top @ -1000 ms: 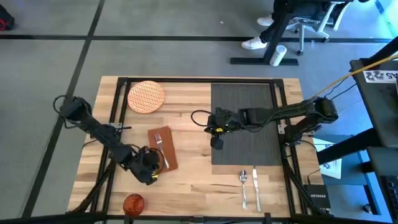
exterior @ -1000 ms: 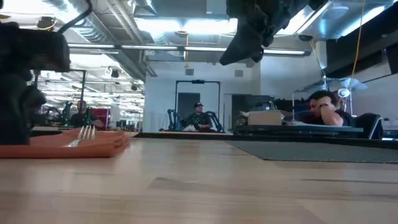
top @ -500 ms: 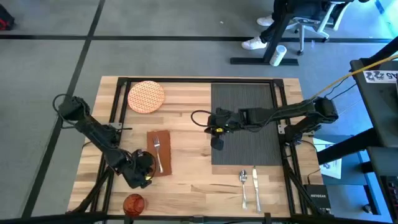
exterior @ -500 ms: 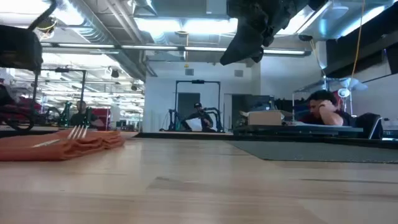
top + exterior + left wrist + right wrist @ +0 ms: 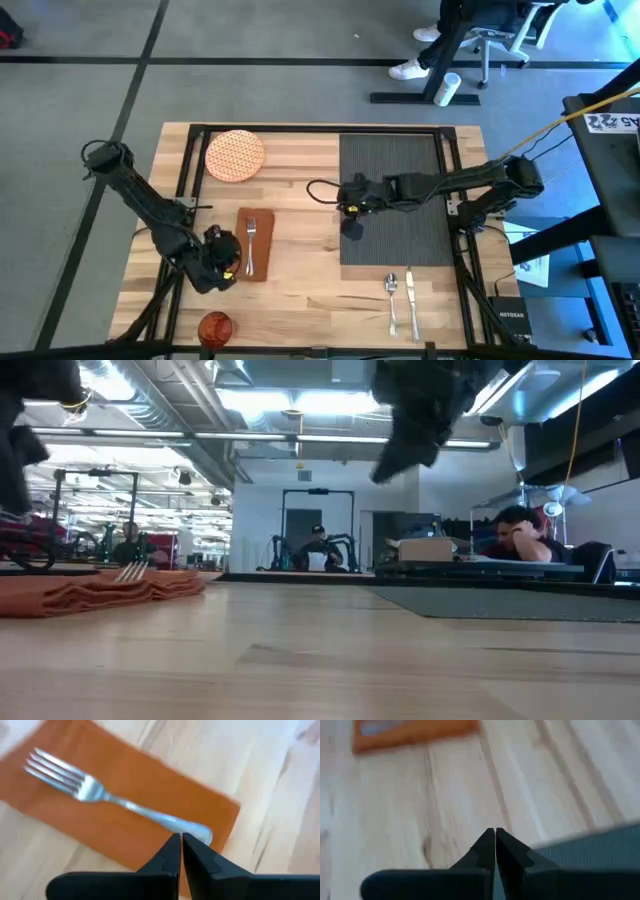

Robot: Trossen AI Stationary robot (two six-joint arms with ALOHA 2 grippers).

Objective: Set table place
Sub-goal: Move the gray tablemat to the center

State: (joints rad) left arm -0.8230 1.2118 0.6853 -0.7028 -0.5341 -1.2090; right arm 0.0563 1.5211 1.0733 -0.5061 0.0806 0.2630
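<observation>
Since a second ago your left gripper (image 5: 222, 262) has backed off the napkin (image 5: 255, 243) toward the table's left side, and the napkin with the fork (image 5: 250, 243) on it now lies straighter on the bare wood. You can see that gripper's fingers pressed together with nothing between them, just beside the fork's handle end. The placemat (image 5: 395, 195) lies on the right half of the table (image 5: 300, 190). Your right gripper (image 5: 350, 226) hangs above the mat's left edge, its fingers together and empty too. The plate (image 5: 235, 156) sits near the far left corner, well apart from the mat. The spoon (image 5: 391, 300) and knife (image 5: 410, 298) lie side by side on the wood near the front edge, just below the mat. The cup (image 5: 215, 327) stands at the front left.
</observation>
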